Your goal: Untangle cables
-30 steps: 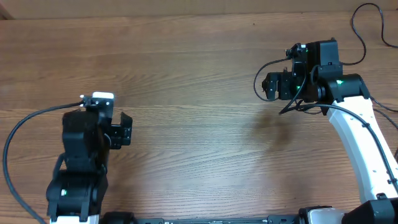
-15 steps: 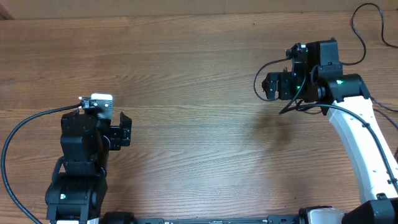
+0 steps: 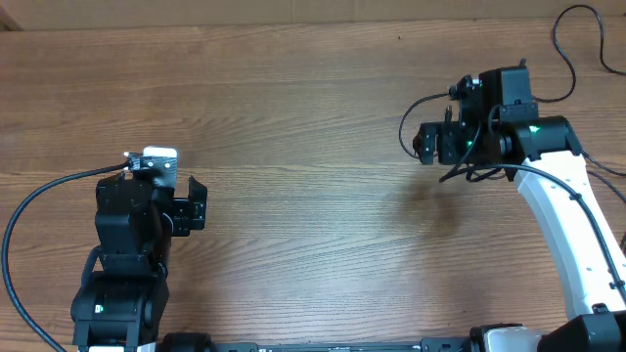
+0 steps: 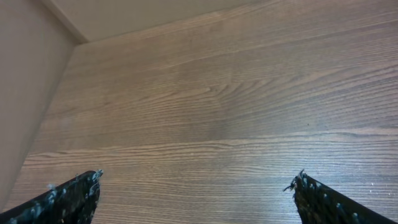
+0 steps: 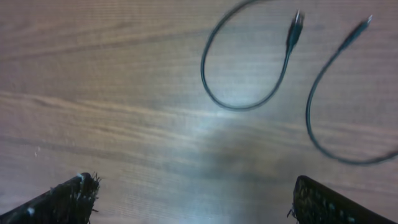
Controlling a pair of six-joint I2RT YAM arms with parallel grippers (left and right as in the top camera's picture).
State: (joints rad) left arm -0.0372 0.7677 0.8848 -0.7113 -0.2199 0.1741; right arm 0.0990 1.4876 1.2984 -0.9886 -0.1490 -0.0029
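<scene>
Black cables point(image 5: 292, 34) clearest from right wrist, right claw point(image 5: 193, 186) and left claw point(image 4: 198, 180) wide apart, empty.

Cables point(image 5: 241, 108) on table point(image 3: 293, 117), far right side

— What sort of place are you working in?

— A robotics lab bench, as far as I can tell. My left arm point(image 3: 127, 244) and right arm point(image 3: 567, 215) both rise from one edge of a broad wood-grain worktop point(image 3: 293, 117), seen from straight above.

— What else points to a lab?

— Thick black wires point(image 3: 59, 179) trail from my arms across the wood, a plain beige panel point(image 4: 25, 93) stands along the worktop's edge, and thin black cables point(image 5: 249, 68) lie loose on it — bare, workaday surroundings.
</scene>
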